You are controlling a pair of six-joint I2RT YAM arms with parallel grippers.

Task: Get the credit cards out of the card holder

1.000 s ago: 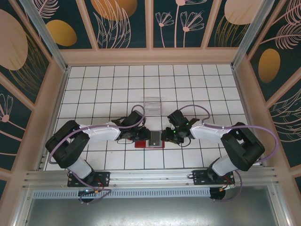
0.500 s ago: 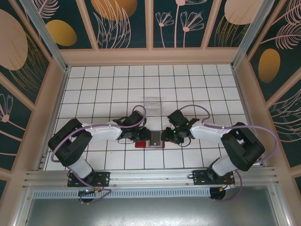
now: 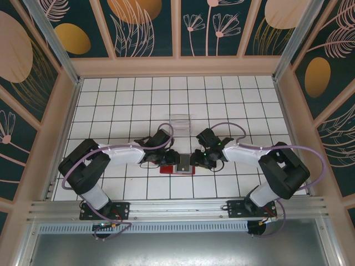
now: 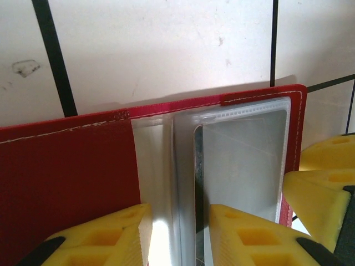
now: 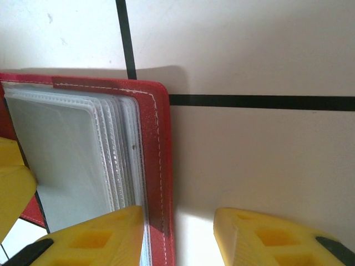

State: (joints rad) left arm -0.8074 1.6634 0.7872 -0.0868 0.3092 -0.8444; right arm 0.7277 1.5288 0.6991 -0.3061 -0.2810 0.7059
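left gripper (image 4: 176,215): jaws apart, 1 yellow finger over the red cover, the other over the clear sleeves (image 4: 166,166); nothing pinched.
right gripper (image 5: 178,215): jaws apart, straddling the holder's stitched edge, 1 finger on the sleeves and 1 over bare tile.
card holder (image 3: 166,169): lying open and flat on the table (image 3: 116,111), near the front, between the 2 grippers.
credit cards (image 4: 241,160): 1 grey card with a dark edge sits inside the top sleeve; I cannot tell how many lie beneath.
clear box (image 3: 180,121): farther back, apart from the holder.
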